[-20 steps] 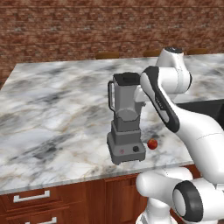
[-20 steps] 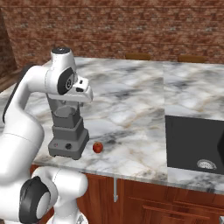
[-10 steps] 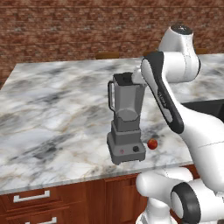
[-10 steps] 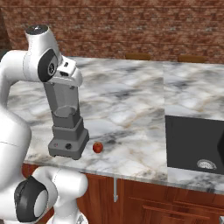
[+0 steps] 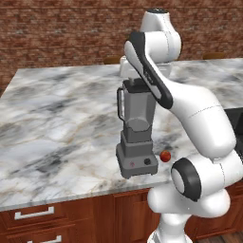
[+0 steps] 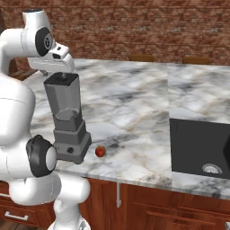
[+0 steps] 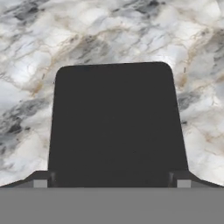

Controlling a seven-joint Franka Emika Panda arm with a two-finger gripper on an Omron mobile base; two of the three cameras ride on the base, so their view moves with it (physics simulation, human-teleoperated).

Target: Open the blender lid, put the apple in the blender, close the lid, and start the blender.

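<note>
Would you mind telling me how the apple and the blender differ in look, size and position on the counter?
The apple is small, round and red; the blender is tall, angular and grey, with a dark see-through jar. The apple lies low, level with the blender's base, while the blender rises well above it. The apple has nothing above it; the blender has the robot's hand over its black lid. Both stand on the marble counter, near its front edge, side by side but apart.

Even bright rendered light, no visible shadow under blender [image 5: 136, 133], no glare, slight pixel blur.
</note>
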